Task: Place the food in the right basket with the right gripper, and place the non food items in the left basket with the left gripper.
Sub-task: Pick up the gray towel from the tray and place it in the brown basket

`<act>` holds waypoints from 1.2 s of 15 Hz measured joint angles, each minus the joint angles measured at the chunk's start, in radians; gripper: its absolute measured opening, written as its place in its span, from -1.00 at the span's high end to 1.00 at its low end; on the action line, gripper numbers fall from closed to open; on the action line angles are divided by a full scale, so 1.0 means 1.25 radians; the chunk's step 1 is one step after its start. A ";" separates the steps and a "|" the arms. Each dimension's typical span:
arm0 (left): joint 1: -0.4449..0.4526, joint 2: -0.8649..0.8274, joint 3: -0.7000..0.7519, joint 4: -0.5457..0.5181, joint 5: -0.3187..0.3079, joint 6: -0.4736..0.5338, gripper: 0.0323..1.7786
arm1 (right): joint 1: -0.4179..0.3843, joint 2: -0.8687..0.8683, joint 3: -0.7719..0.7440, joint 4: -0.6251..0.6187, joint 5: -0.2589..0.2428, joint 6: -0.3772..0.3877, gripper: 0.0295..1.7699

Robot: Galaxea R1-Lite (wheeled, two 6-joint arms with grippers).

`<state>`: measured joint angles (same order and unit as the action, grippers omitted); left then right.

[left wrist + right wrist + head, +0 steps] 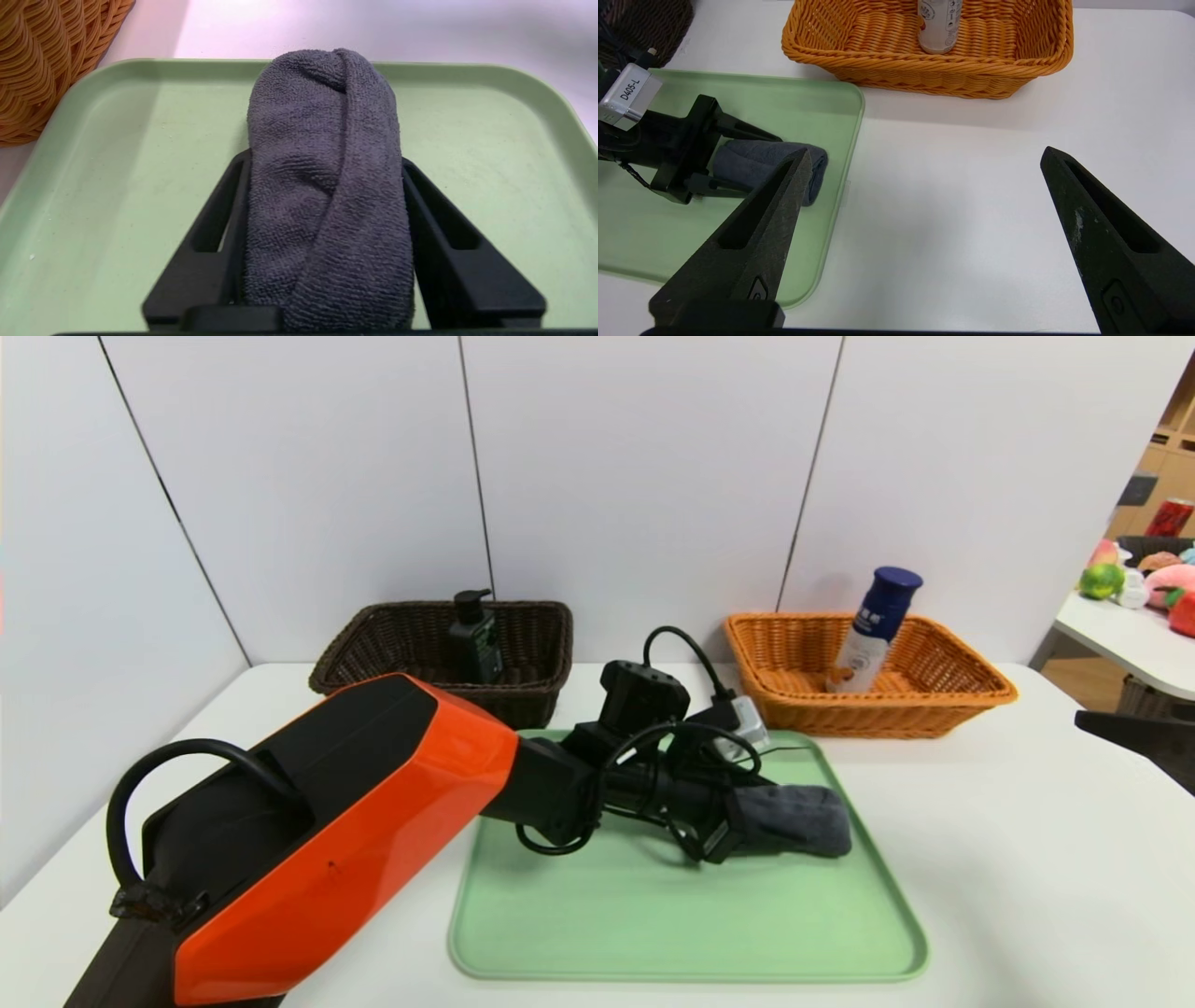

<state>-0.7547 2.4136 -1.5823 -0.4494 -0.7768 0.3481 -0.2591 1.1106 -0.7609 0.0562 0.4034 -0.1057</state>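
Head cam: black left gripper [747,826] is down at the green plastic tray [691,924] — dark grey rolled towel [812,817] there, black pump bottle [478,639] in the dark brown wicker basket [373,639], blue-and-white cylindrical container [873,630] in the orange wicker basket [868,714].

Left wrist: its fingers pinch the towel's sides.

Right wrist: black right gripper [924,149] is spread wide over the white table [943,233].

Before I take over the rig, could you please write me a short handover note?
Left pincer: on the rolled dark grey towel, one finger against each side, over the green tray.
Right pincer: open, holding nothing, off to the tray's right.
Done: black pump bottle in the dark brown left basket; blue-capped container in the orange right basket.
Left: the towel, not food, goes to the left basket.
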 joint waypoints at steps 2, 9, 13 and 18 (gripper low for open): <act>0.000 -0.001 0.000 0.000 0.002 0.000 0.17 | 0.000 -0.002 0.000 0.000 -0.001 0.000 -0.91; 0.014 -0.080 0.049 0.007 0.003 -0.001 0.68 | 0.000 -0.005 0.001 -0.003 0.002 0.000 -0.91; 0.056 -0.194 0.142 0.007 0.001 0.000 0.68 | 0.000 -0.003 0.001 -0.005 0.004 0.001 -0.91; 0.190 -0.324 0.200 0.010 -0.002 0.000 0.68 | 0.002 -0.003 0.002 -0.011 0.012 0.001 -0.92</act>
<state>-0.5174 2.0081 -1.3321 -0.4368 -0.7787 0.3483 -0.2564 1.1074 -0.7585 0.0423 0.4189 -0.1047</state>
